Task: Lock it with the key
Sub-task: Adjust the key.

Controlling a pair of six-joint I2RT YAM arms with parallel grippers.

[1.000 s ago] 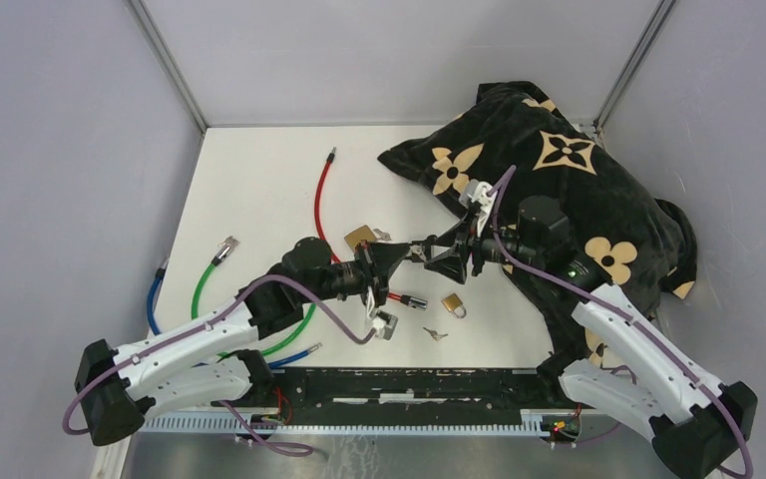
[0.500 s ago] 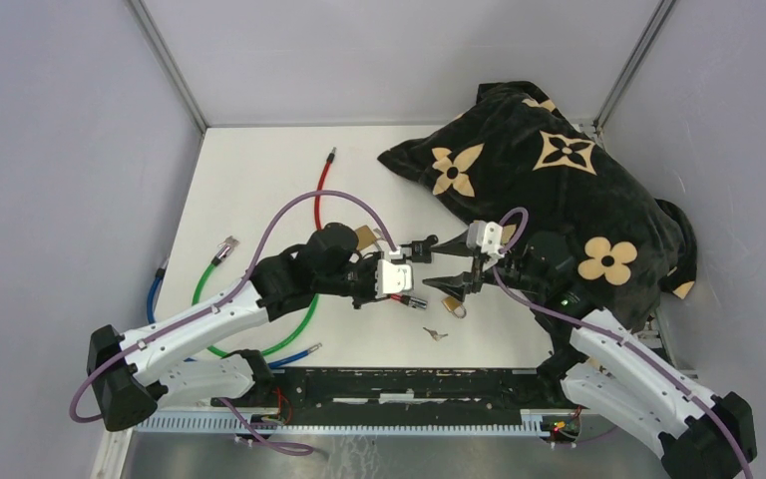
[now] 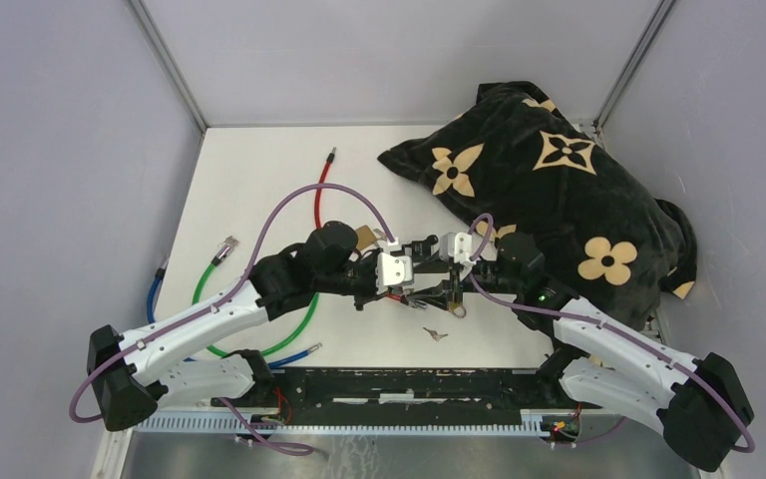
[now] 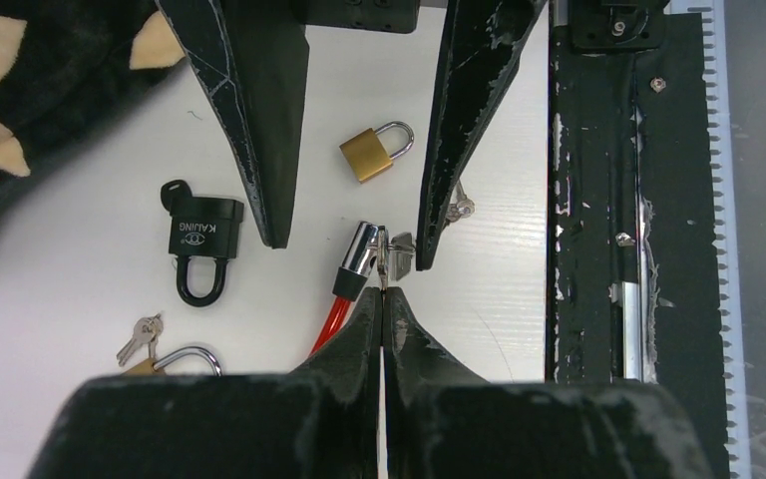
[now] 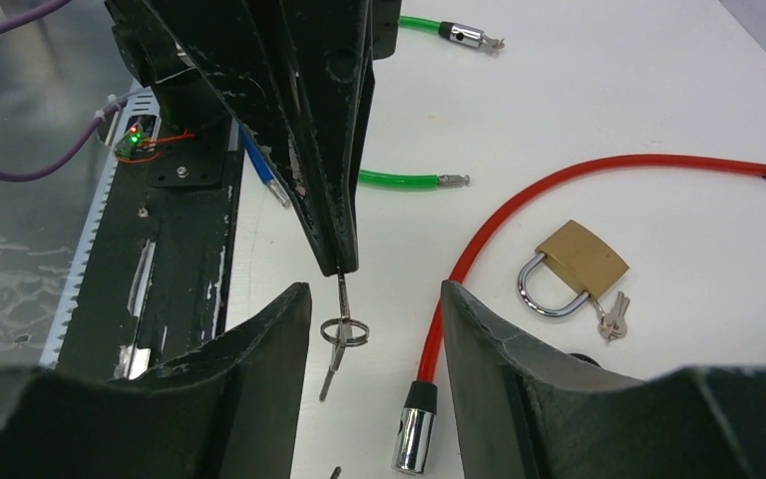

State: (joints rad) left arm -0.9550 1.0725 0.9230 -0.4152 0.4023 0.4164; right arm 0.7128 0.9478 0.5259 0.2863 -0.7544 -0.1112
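Two tools: the left tool (image 4: pixel 383 294) and the right tool (image 5: pixel 374 299).

Three padlocks: a small brass padlock (image 4: pixel 367 158) seen between the right tool's fingers, a black padlock (image 4: pixel 202 232) just outside them, and a larger brass padlock (image 5: pixel 580 257) farther off.

Three cables: a red cable (image 3: pixel 319 200), a green cable (image 3: pixel 199 289) and a blue cable (image 3: pixel 152 299).

Four lots of keys: a ringed key (image 5: pixel 342 297) pinched at the left tool's tip, a key bunch (image 5: pixel 613 314) by the larger brass padlock, a loose key (image 3: pixel 436 334) near the right tool, and a black-headed key (image 4: pixel 173 192) at the black padlock.

One cushion (image 3: pixel 559 170).

key (image 5: pixel 341 297) end hidden, pillow (image 4: pixel 20 90) cropped
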